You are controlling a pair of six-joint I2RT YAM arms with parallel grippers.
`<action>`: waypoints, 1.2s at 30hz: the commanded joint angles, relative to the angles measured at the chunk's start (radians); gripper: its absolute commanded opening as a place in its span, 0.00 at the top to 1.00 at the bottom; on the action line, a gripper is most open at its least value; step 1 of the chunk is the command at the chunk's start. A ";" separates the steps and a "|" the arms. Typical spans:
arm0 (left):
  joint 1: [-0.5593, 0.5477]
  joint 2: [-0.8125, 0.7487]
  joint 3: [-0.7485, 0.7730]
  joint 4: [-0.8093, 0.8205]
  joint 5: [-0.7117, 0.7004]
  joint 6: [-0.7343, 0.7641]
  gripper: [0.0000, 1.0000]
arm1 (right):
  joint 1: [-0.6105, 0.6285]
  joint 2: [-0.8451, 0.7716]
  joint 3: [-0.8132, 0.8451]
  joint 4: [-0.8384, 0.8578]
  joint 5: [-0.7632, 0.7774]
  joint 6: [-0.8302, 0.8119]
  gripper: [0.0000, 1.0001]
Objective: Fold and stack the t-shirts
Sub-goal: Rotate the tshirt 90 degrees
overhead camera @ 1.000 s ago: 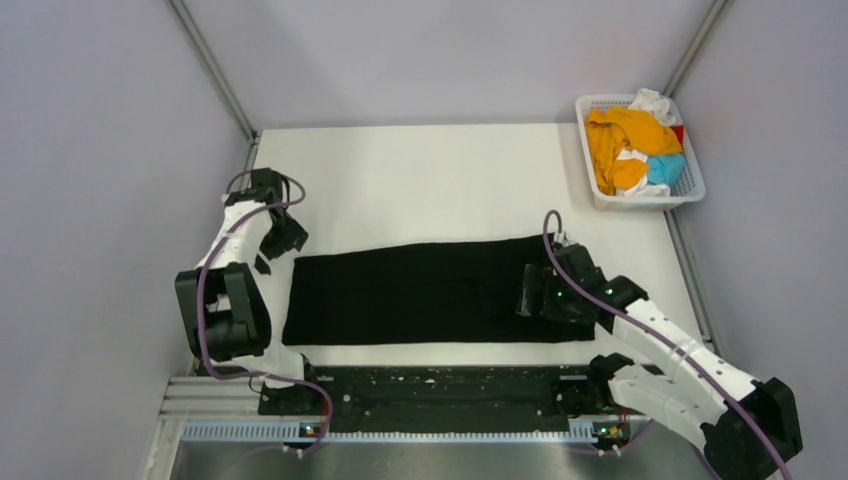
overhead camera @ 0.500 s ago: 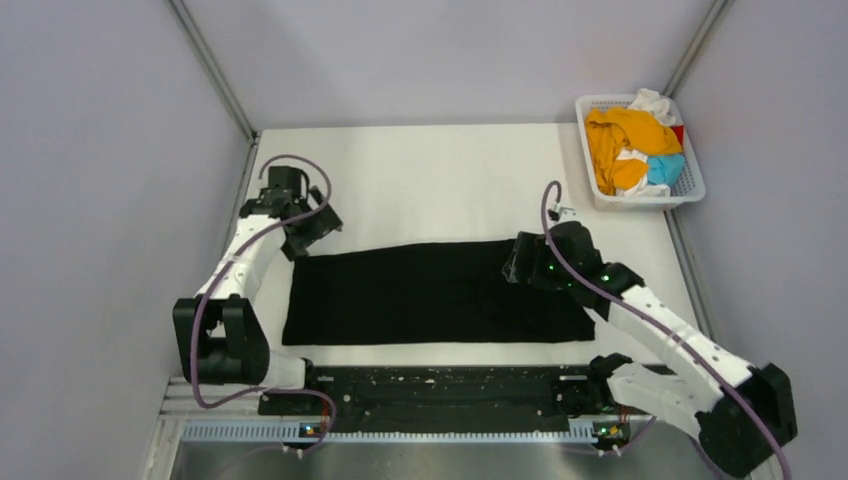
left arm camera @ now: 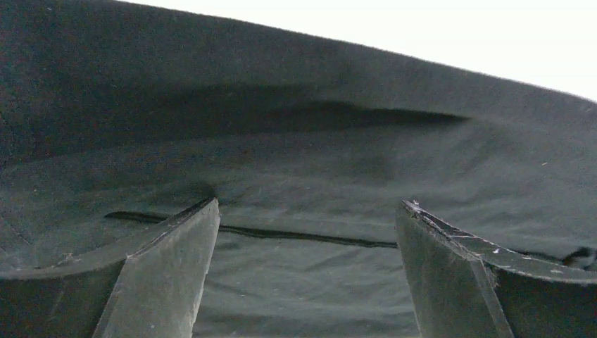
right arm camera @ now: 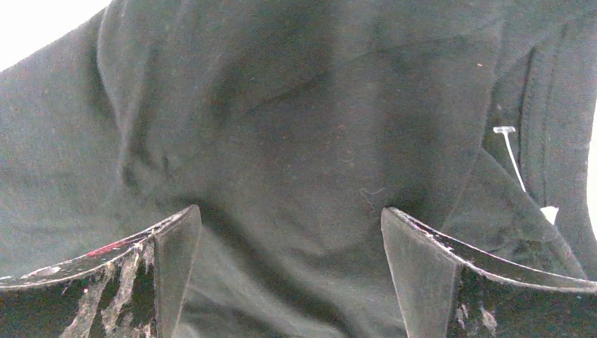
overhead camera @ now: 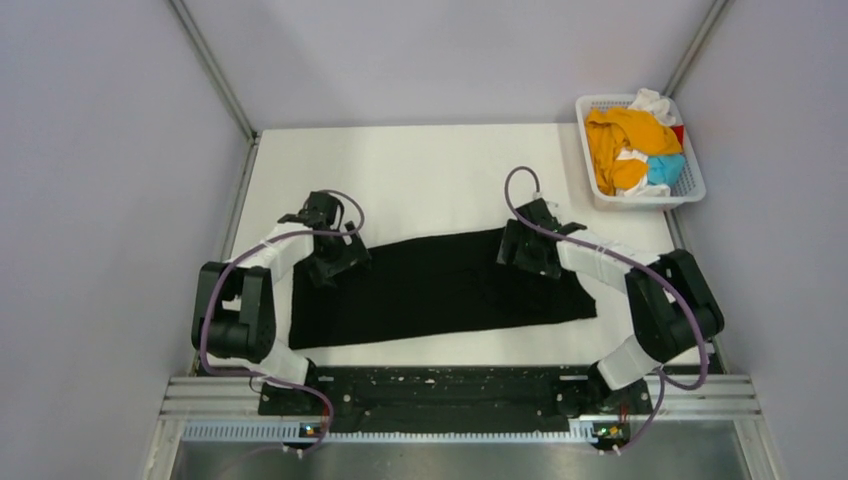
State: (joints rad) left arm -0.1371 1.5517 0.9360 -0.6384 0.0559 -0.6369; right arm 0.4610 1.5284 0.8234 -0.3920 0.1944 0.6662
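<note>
A large black t-shirt (overhead camera: 440, 290) lies folded into a long strip across the middle of the table. My left gripper (overhead camera: 336, 262) is open and down on its far left corner. In the left wrist view, black cloth (left arm camera: 303, 141) with a fold edge fills the space between the open fingers of that gripper (left arm camera: 310, 205). My right gripper (overhead camera: 524, 250) is open and down on the shirt's far right part. In the right wrist view the right gripper (right arm camera: 288, 211) stands open over rumpled black cloth (right arm camera: 303, 105). Neither gripper pinches any cloth.
A white lattice basket (overhead camera: 592, 102) stands at the far right corner, holding an orange shirt (overhead camera: 620, 135), a white shirt (overhead camera: 653, 102), a light blue shirt (overhead camera: 665, 167) and a bit of red shirt (overhead camera: 679, 133). A white tag fastener (right arm camera: 508, 151) sticks out of the black shirt.
My left gripper swung from off the shirt's left end onto its far left corner. My right gripper moved from the near right end to the far edge. The strip now lies skewed.
</note>
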 commanded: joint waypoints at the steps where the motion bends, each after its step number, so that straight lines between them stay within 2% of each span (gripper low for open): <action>1: -0.019 -0.002 -0.043 0.084 0.011 -0.038 0.01 | -0.077 0.155 0.104 0.091 0.025 -0.008 0.04; 7: -0.095 -0.011 -0.108 0.190 0.051 -0.154 0.01 | -0.131 0.368 0.367 0.133 0.024 -0.059 0.04; 12: -0.237 0.002 -0.133 0.261 0.118 -0.316 0.01 | -0.136 0.621 0.673 0.133 -0.095 -0.141 0.06; 16: -0.337 0.002 -0.121 0.303 0.139 -0.409 0.01 | -0.137 0.817 0.970 0.126 -0.217 -0.131 0.06; 21: -0.433 0.060 -0.012 0.241 0.087 -0.432 0.01 | -0.128 1.042 1.273 0.207 -0.414 -0.048 0.08; 26: -0.497 0.136 0.053 0.250 0.123 -0.415 0.01 | -0.078 1.235 1.561 0.267 -0.466 -0.063 0.07; 28: -0.516 0.152 0.067 0.243 0.138 -0.396 0.01 | -0.056 1.271 1.631 0.293 -0.428 -0.088 0.06; 31: -0.547 0.140 0.082 0.207 0.138 -0.360 0.01 | -0.051 1.262 1.650 0.365 -0.381 -0.091 0.04; 36: -0.596 -0.002 0.059 0.073 0.023 -0.319 0.01 | -0.051 1.153 1.693 0.405 -0.331 -0.181 0.01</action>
State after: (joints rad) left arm -0.6994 1.6752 0.9989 -0.4385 0.1608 -1.0016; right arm 0.3920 2.7583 2.4374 -0.0437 -0.1741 0.5571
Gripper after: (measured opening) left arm 0.986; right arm 0.984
